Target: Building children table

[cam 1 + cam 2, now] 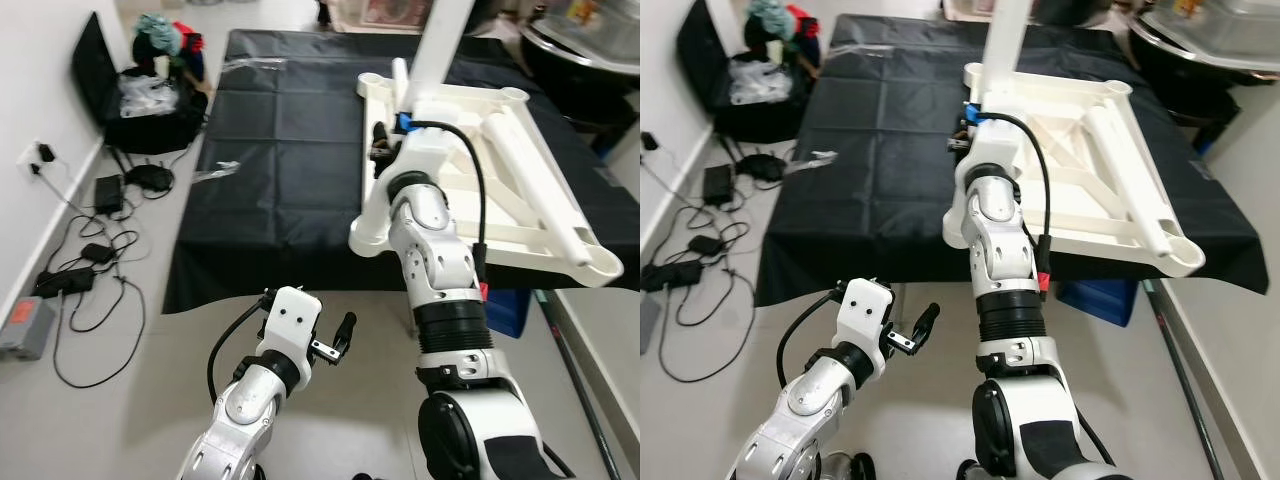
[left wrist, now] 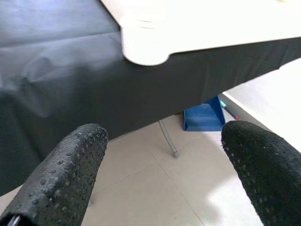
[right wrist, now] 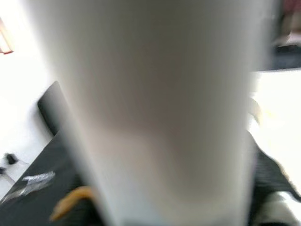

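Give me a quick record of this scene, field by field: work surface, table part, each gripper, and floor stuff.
surface: black cloth covering a table
table part: white tabletop lying underside up, one white leg upright on it
loose leg: lying across the underside
right gripper: at the upright leg's base, fingers unclear
left gripper: open, low before the table edge, holding nothing
floor: cables and chargers by the wall

A plain black cloth (image 1: 280, 150) is spread over the work surface, and a white table top (image 1: 1080, 160) with white ribs is laid on it. A white table leg (image 1: 445, 45) is seen upright, pale grey and blurred in the right wrist view. Black dimpled fingers (image 2: 61, 179) are seen on the left gripper (image 1: 330, 335). A blue dustpan (image 2: 203, 116) is seen on the beige floor (image 1: 150, 370), with black cables (image 1: 90, 290) far off by the wall.
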Controlling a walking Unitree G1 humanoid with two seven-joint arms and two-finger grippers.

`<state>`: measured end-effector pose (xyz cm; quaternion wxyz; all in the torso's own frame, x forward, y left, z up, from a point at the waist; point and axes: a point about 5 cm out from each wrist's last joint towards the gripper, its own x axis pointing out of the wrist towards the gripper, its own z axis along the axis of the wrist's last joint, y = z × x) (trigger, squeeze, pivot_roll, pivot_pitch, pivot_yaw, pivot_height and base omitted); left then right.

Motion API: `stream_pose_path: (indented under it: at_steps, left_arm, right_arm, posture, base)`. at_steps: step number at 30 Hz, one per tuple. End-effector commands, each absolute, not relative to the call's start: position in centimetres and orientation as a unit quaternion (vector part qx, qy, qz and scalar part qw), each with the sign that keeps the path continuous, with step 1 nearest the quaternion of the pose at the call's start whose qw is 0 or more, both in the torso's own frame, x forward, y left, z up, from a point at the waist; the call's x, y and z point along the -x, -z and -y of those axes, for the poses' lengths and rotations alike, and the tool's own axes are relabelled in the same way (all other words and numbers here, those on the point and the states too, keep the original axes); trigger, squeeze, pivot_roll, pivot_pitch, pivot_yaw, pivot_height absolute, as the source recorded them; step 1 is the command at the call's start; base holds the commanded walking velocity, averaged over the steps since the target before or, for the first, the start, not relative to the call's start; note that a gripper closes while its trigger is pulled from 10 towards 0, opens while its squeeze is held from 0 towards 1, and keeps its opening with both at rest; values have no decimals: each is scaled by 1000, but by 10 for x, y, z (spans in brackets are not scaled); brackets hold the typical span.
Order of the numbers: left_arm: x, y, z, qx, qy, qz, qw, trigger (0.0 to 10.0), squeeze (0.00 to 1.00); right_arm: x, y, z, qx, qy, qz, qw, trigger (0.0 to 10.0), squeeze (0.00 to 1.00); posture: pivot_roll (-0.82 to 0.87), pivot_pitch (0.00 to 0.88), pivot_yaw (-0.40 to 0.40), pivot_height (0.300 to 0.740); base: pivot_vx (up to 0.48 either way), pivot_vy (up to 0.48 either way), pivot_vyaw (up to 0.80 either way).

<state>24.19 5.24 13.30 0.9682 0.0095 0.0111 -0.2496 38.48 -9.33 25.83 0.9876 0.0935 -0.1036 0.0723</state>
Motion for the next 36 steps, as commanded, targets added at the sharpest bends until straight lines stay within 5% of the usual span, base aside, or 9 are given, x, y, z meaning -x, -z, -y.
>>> stream_pose_path:
  at_steps: [1, 8, 10, 18, 26, 27, 29, 30, 36]
  left_arm:
    - [-240, -130, -52, -12, 251, -18, 968, 10000, 0]
    - [-240, -130, -52, -12, 252, -18, 968, 10000, 0]
    - [-240, -130, -52, -12, 252, -19, 968, 10000, 0]
    - [-240, -131, -53, -12, 251, -18, 968, 10000, 0]
    - [-240, -131, -53, -11, 249, -17, 968, 10000, 0]
    - [-240, -132, -53, -10, 248, -17, 969, 10000, 0]
    - [-240, -132, -53, -10, 248, -17, 969, 10000, 0]
    - [-241, -132, -53, -10, 247, -17, 969, 10000, 0]
    - [-240, -130, -53, -10, 248, -17, 969, 10000, 0]
  right_arm:
    - [-390, -258, 93, -102, -113, 104, 983, 10000, 0]
    - [-389, -262, 85, -113, -256, 74, 957, 10000, 0]
    - [-371, -261, 86, -66, -458, 44, 885, 10000, 0]
    - [-356, -267, 92, -18, -581, 52, 812, 10000, 0]
    - [-364, -271, 93, -5, -593, 57, 804, 10000, 0]
    - [-367, -273, 92, -4, -589, 61, 806, 8471, 0]
    - [-367, -273, 92, -4, -589, 61, 806, 8471, 0]
    - [-371, -275, 92, -5, -576, 65, 815, 0, 0]
    - [-376, -285, 99, -21, -534, 91, 840, 0, 0]
  posture:
    - [142, 164, -58, 740]
    - [137, 168, -56, 740]
    - [139, 169, -56, 740]
    - [141, 177, -53, 740]
    - [140, 187, -56, 740]
    - [140, 187, -56, 740]
    - [140, 187, -56, 740]
    - [142, 189, -60, 740]
    - [140, 159, -60, 740]
  base:
    - [0, 0, 0]
    - [0, 0, 0]
    - [0, 0, 0]
    - [0, 0, 0]
    - [0, 0, 0]
    - [0, 0, 0]
    - [0, 0, 0]
    - [0, 0, 0]
    - [0, 0, 0]
